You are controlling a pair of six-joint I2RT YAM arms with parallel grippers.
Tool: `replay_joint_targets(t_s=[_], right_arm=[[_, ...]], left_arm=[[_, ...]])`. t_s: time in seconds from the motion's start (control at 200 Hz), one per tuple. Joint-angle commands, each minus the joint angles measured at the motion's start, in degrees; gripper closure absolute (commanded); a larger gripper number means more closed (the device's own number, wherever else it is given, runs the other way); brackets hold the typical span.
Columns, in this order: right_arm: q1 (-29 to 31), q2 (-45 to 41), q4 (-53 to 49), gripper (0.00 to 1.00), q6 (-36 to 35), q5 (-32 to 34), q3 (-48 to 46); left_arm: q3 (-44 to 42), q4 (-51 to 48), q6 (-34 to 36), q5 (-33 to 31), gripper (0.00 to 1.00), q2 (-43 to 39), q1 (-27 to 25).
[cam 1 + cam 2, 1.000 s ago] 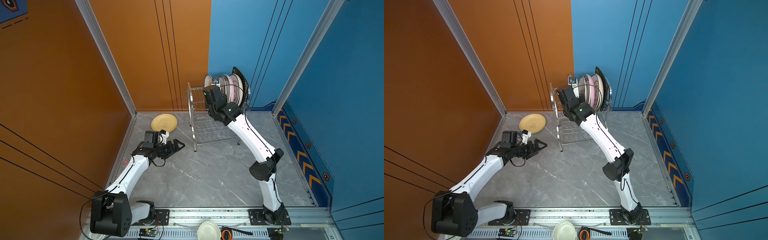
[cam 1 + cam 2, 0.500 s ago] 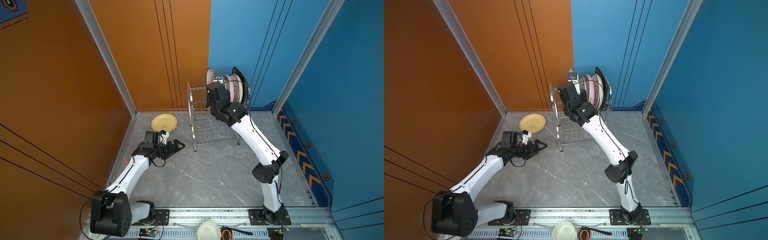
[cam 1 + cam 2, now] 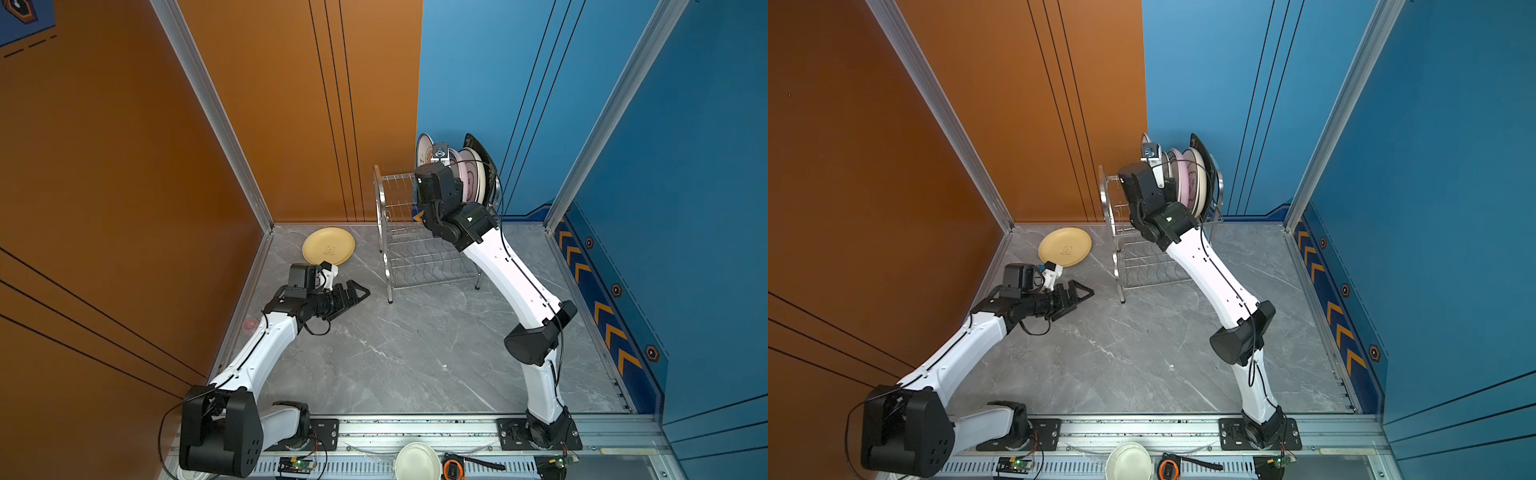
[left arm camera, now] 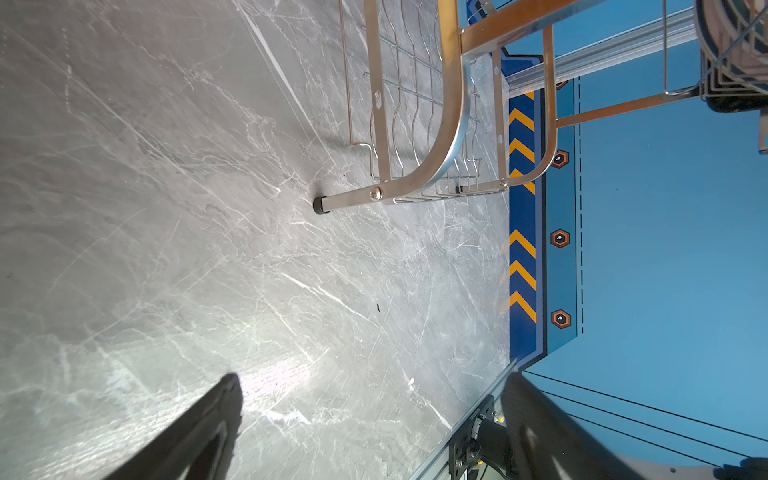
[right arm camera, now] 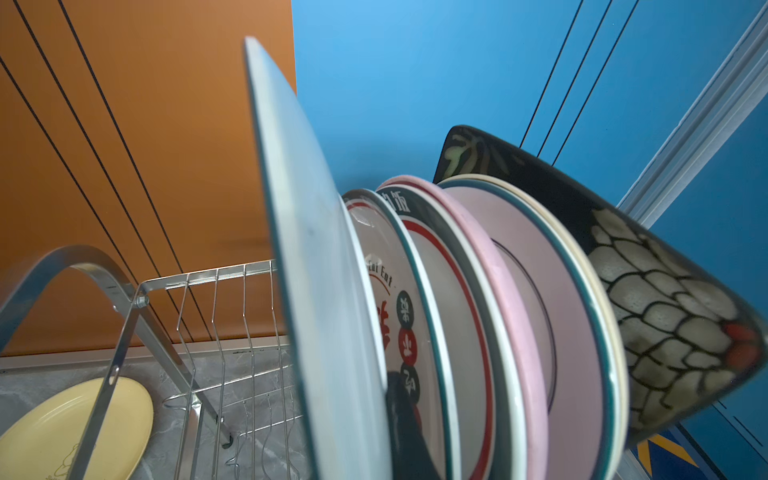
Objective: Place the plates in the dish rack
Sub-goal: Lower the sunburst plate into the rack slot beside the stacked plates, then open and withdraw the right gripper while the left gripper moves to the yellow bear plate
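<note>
One plate is not in the rack: the yellow plate [image 3: 328, 246] lies flat on the grey marbled counter [image 3: 415, 353]. It is just beside my left end effector [image 3: 353, 301], on the side toward the orange wall and clear of the fingers. That end effector hangs low over the counter with its jaws spread wide and nothing between them. Through its wrist camera I see both dark fingers [image 4: 216, 415] with bare counter between them. Straight ahead of them are the near leg and arched side frame of the dish rack [image 4: 453, 104].

My right end effector [image 5: 390, 419] is up at the rack's top tier, clamped on the rim of a white plate [image 5: 307, 249]. From its wrist camera that plate stands on edge right in front of the lens. One dark finger [image 5: 403, 424] presses on the face that is turned toward the other plates. The other finger is hidden behind the plate. In both top views the wrist covers the grip, and only the plate's upper edge shows above it. I cannot tell whether its lower edge sits between the divider wires.

Just past the held plate, away from the orange wall, more plates stand on edge, packed close:
- a red-ringed plate [image 5: 374, 266] with lettering
- a dark-banded plate [image 5: 411, 208] with characters
- a pink plate [image 5: 469, 232]
- a cream plate [image 5: 621, 332]
- the black square plate [image 5: 665, 316], farthest from the end effector and leaning over the others
</note>
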Motion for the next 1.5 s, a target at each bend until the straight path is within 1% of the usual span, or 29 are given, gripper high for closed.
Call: replay_joint_targets(t_s=[0.0,0.375,0.47,0.611,0.926,0.951,1.201,1.326,1.491], right_arm=[[-0.22,1.80,-0.38,1.00,2.68,0.14,1.37],[-0.22,2.69,-2.30,1.00,4.62,-0.44,1.30],[-0.19,2.19,-2.63,0.88,4.64,-0.15,1.25],[-0.18,1.11,-2.94,0.80,3.87,0.17,1.07],[0.80,-0.64,-2.94,0.68,2.27,0.44,0.04],[0.90,-2.42,-2.90,0.67,2.20,0.45,-0.01],[2.65,-5.99,-2.94,0.52,1.88,0.79,-2.01],[2.88,-8.40,-3.52,0.45,3.66,-0.95,-3.65],[2.95,-11.30,-6.60,0.42,7.05,-5.22,-4.51]], left_arm=[[-0.97,-0.96,0.46,-0.39,0.02,-1.09,0.43],[-0.79,-0.92,0.88,0.32,0.02,-0.67,1.50],[-0.71,-0.94,0.95,0.33,0.02,-0.53,1.80],[-0.56,-0.96,1.02,0.40,0.02,-0.50,2.11],[-0.42,-0.93,1.08,0.21,0.02,-0.58,2.68],[-0.50,-0.93,1.13,0.19,0.02,-0.63,2.77],[-0.11,-0.96,0.95,-0.85,0.02,-0.75,3.43],[0.18,-0.97,0.90,-2.01,0.02,-0.63,4.02],[1.08,-0.97,0.80,-4.59,0.02,-0.01,5.56]])
